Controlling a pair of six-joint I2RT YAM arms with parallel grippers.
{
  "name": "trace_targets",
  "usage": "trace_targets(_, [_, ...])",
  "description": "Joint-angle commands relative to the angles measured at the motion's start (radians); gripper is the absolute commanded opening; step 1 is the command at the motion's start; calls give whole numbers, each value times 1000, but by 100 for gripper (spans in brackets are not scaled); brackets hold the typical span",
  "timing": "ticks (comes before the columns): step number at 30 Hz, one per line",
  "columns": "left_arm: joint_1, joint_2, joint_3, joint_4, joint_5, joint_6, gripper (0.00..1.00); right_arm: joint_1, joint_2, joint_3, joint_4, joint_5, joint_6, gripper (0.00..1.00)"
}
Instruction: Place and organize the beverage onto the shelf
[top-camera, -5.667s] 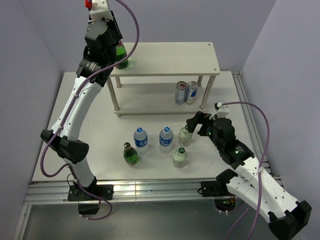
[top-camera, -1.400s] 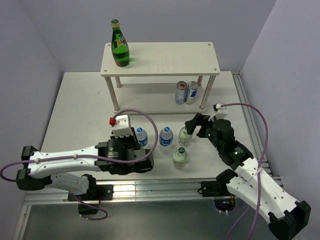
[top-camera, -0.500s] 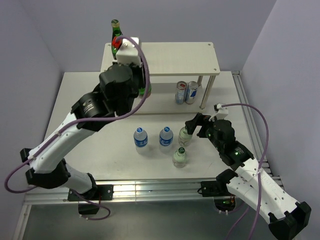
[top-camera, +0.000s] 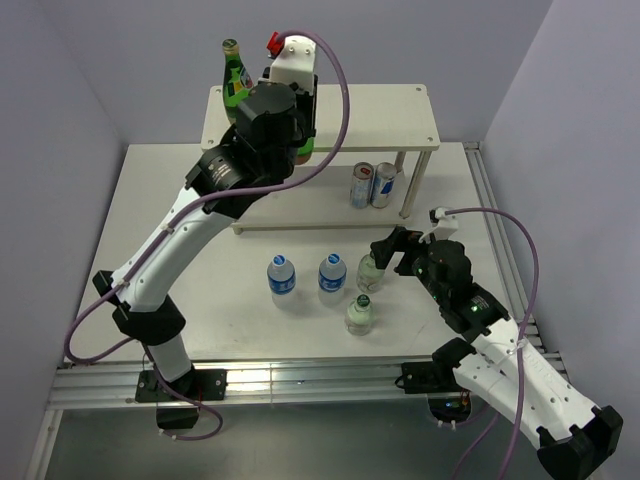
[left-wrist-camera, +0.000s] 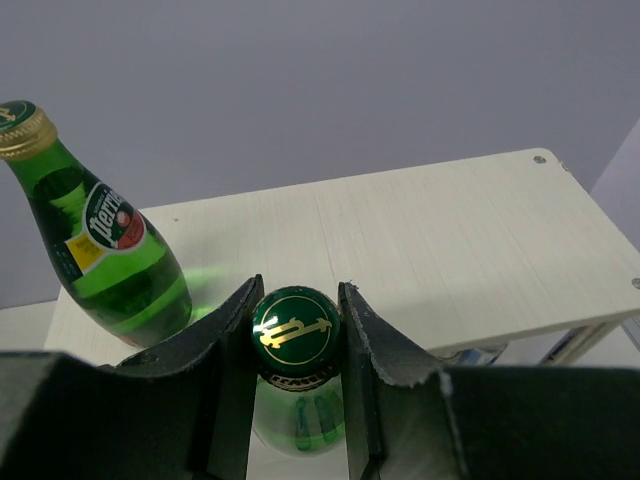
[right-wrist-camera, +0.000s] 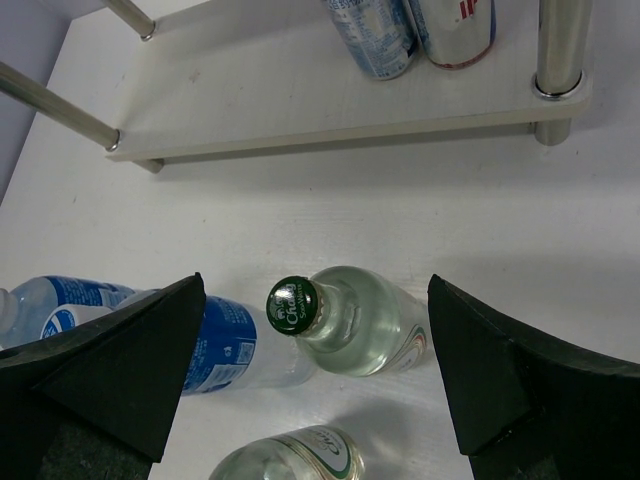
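Observation:
The shelf (top-camera: 370, 115) stands at the back of the table. One green bottle (top-camera: 236, 88) stands upright on the left of its top board (left-wrist-camera: 450, 240). My left gripper (left-wrist-camera: 295, 330) is shut on the capped neck of a second green bottle (left-wrist-camera: 297, 425), which hangs at the top board's front edge, right of the first bottle (left-wrist-camera: 110, 250). I cannot tell whether it touches the board. My right gripper (right-wrist-camera: 315, 300) is open, low over the table, its jaws above and short of a clear green-capped bottle (right-wrist-camera: 365, 320) without touching it.
Two cans (top-camera: 373, 184) stand on the shelf's lower board (right-wrist-camera: 300, 90) at the right. On the table stand two blue-labelled water bottles (top-camera: 282, 275) (top-camera: 332, 272) and another clear bottle (top-camera: 359, 313). The left arm (top-camera: 180, 230) arches over the table's left half.
The left arm has lifted a second green bottle off the table and swung it up and right to the top board. The right arm has not moved.

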Motion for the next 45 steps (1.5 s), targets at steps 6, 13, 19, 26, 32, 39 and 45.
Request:
trace_targets(6, [75,-20,48,335,14,83,0,6,-9,-9,38,-9,7,99])
trace_targets(13, [134,43,88,363,36,80,0,6,-14,-10,34,-2,6,99])
trace_targets(19, [163,69,42,447,22,100,0,6,-12,-10,37,-7,9,99])
trace_targets(26, [180,117,51,495,-18,139,1,6,-11,-12,35,-7,9,99])
trace_targets(32, [184,100,-12,552,-47,162,29,6,-6,-10,38,-9,7,99])
trace_targets(39, [192,103,-50,556,-56,188,73,6,-1,-10,38,-9,9,99])
trace_targets(45, [200,94,-91,565,-61,172,79,6,-1,-10,35,-7,9,99])
